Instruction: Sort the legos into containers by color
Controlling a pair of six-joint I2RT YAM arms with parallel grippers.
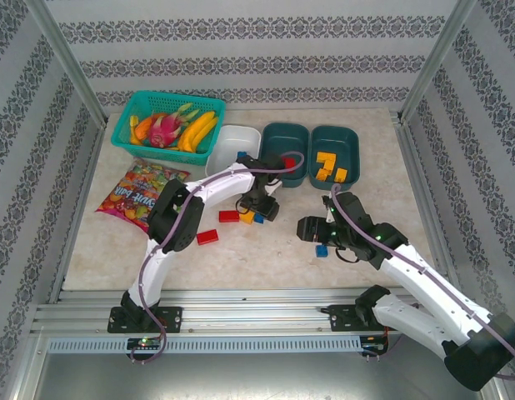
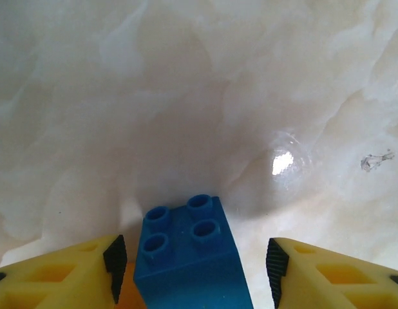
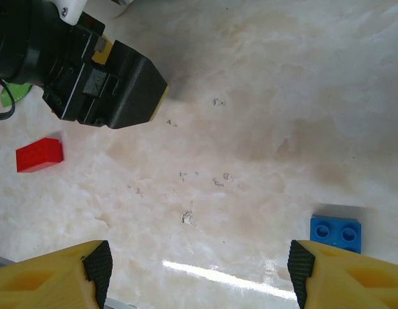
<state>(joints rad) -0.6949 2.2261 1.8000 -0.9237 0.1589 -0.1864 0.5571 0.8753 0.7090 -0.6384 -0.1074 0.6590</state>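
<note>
- Left gripper (image 2: 192,261): yellow fingers apart, straddling a blue brick (image 2: 186,254), with a gap on each side.
- Right gripper (image 3: 199,264): fingers wide apart over bare worktop (image 1: 107,250), nothing between them. A second blue brick (image 3: 335,233) lies just beside one fingertip.
- The worktop is pale, marbled and glossy, with red bricks (image 1: 207,237) loose near its middle.
- Far edge: white tub (image 1: 227,137) and two teal tubs (image 1: 284,132). A mesh basket (image 1: 124,137) sits at the far left corner.
- Patterned wallpaper (image 1: 241,67) encloses everything.

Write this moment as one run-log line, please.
left pincer: open, straddling blue lego | right pincer: open, empty, above table | sorting unfinished
</note>
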